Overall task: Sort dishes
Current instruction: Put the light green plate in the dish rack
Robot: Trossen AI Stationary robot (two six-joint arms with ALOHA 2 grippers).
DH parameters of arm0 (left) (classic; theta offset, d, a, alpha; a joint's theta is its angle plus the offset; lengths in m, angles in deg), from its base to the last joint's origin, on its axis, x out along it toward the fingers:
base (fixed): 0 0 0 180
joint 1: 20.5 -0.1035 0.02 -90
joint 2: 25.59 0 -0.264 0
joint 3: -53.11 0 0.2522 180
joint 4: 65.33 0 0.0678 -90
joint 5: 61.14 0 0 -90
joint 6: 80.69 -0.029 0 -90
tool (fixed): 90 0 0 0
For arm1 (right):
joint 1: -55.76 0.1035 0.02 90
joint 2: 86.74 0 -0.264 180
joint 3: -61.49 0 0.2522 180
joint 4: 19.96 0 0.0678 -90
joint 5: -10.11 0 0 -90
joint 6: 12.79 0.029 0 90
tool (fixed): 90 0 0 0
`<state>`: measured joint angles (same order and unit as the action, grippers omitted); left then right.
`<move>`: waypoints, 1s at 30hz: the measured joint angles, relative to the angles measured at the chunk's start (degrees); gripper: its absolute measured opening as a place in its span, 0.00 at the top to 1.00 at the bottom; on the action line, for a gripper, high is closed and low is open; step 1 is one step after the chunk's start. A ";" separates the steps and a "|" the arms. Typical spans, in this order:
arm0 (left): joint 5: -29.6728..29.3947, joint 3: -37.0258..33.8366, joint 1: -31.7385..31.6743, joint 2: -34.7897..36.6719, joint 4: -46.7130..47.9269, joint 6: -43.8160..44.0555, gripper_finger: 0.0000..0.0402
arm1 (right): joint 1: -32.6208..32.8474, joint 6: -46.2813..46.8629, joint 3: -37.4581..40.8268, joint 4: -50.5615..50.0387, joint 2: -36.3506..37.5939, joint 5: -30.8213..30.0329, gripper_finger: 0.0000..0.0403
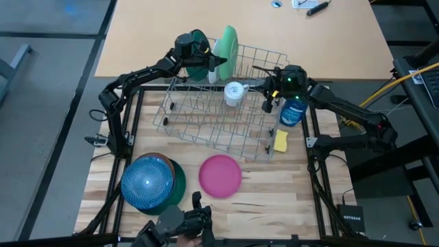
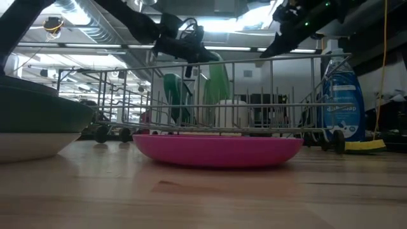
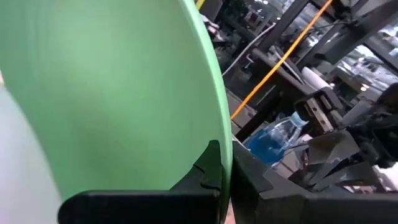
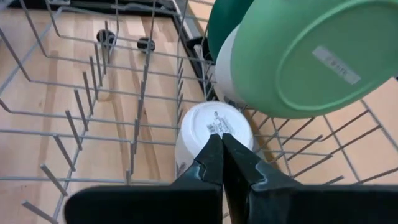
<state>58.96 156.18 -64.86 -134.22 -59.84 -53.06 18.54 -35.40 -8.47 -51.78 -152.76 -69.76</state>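
Partway through, by my read. Left to right on the bench: a blue bowl (image 1: 146, 180) stacked on a dark green dish (image 1: 177, 186) near the front left corner is not racked yet, nor is the pink plate (image 1: 220, 175) just beside it at the front edge. In the rack (image 1: 206, 120), the dark green plate (image 1: 197, 65), a white one (image 4: 225, 59) and the light green plate (image 1: 229, 46) stand on edge at the back, with a white cup (image 1: 234, 92) upside down mid-rack. My left gripper (image 1: 204, 60) sits at those standing plates, fingers closed; whether it pinches a rim I can't tell, the wrist view is filled with green. My right gripper (image 4: 222, 163) hovers closed over the cup, holding nothing. Soap bottle (image 1: 292, 112) and sponge (image 1: 280, 140) sit outside the rack's right side. How many dishes are under the blue bowl is hidden.
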 joint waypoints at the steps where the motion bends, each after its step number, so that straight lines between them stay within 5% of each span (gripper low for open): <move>1: -0.54 0.05 0.00 0.09 0.63 -0.48 1.00 | 0.03 -0.06 0.00 0.03 -0.53 0.00 1.00; 17: -4.47 0.01 0.26 0.01 8.21 -6.88 0.90 | 0.07 0.05 0.00 0.00 -2.49 0.00 1.00; 30: -5.42 -0.04 0.47 -0.02 11.21 -9.67 0.68 | 0.07 0.14 0.00 -0.17 -2.49 0.02 1.00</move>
<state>53.55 156.14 -64.39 -134.23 -48.63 -62.73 18.61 -35.27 -8.47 -51.96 -155.25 -69.74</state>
